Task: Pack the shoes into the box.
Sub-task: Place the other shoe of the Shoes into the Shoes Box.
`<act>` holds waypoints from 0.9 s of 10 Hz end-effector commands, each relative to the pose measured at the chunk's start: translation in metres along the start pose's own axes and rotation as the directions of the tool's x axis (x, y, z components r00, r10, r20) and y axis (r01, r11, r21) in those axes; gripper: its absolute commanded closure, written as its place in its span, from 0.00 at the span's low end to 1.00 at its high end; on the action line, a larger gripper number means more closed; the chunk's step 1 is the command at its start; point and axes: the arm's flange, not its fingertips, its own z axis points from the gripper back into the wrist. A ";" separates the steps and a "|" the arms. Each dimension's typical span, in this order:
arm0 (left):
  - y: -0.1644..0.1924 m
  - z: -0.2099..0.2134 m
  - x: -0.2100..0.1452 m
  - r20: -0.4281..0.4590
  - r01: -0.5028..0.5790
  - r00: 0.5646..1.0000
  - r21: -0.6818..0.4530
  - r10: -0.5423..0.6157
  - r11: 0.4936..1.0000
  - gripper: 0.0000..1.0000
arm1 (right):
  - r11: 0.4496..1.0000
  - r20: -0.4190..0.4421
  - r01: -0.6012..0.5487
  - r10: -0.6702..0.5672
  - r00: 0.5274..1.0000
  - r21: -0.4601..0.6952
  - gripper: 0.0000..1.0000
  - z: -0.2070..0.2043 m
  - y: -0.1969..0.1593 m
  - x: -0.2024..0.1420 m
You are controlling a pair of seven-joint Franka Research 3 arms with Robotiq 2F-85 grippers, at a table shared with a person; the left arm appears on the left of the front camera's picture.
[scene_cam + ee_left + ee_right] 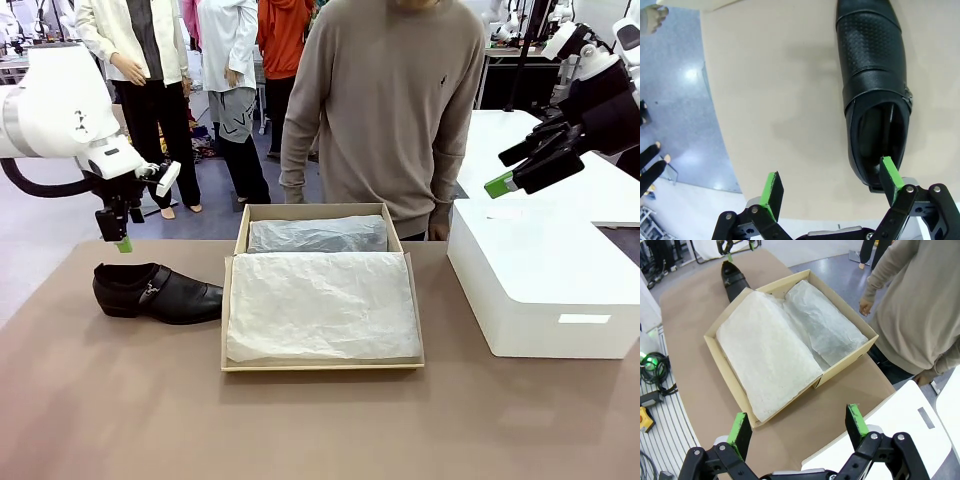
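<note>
One black glossy shoe (155, 292) with a silver buckle strap lies on its sole on the table, left of the box, toe pointing at it. My left gripper (122, 238) hangs open just above the shoe's heel end. In the left wrist view the shoe (872, 75) runs up the picture, and one fingertip of the left gripper (831, 185) stands over its heel opening, the other over bare table. The tan cardboard box (229, 300) sits mid-table, lined with white tissue paper. My right gripper (505, 180) is open, high at the right, looking down on the box (846, 366) and the shoe (732, 277).
A large white box (540, 285) stands on the table's right side, below my right gripper (797, 427). A person in a grey-brown sweater (395, 110) stands at the far edge behind the cardboard box, hands hanging down. The table's near half is bare.
</note>
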 end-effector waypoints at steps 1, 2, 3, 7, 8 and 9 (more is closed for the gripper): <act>0.004 -0.009 -0.008 0.002 0.023 1.000 -0.011 -0.023 1.000 0.00 | 1.000 0.014 0.000 -0.001 1.000 0.010 0.00 0.000 -0.001 0.001; 0.005 -0.012 -0.009 0.015 0.023 1.000 -0.045 -0.023 0.999 0.00 | 1.000 0.014 0.000 -0.001 1.000 0.010 0.00 0.000 -0.001 0.001; 0.005 -0.016 -0.011 0.009 0.023 1.000 -0.066 -0.022 0.998 0.00 | 1.000 0.014 0.000 -0.001 1.000 0.010 0.00 0.000 -0.001 0.001; 0.010 -0.030 -0.013 -0.006 0.015 1.000 -0.082 -0.015 0.997 0.00 | 1.000 0.014 0.000 -0.001 1.000 0.010 0.00 0.000 -0.001 0.001; 0.011 -0.034 -0.013 -0.007 0.014 1.000 -0.088 -0.014 0.996 0.00 | 1.000 0.014 0.000 -0.001 1.000 0.010 0.00 0.000 -0.001 0.001; 0.013 -0.036 -0.012 -0.006 0.017 1.000 -0.096 -0.018 0.995 0.00 | 1.000 0.014 0.000 -0.001 1.000 0.010 0.00 0.000 -0.001 0.001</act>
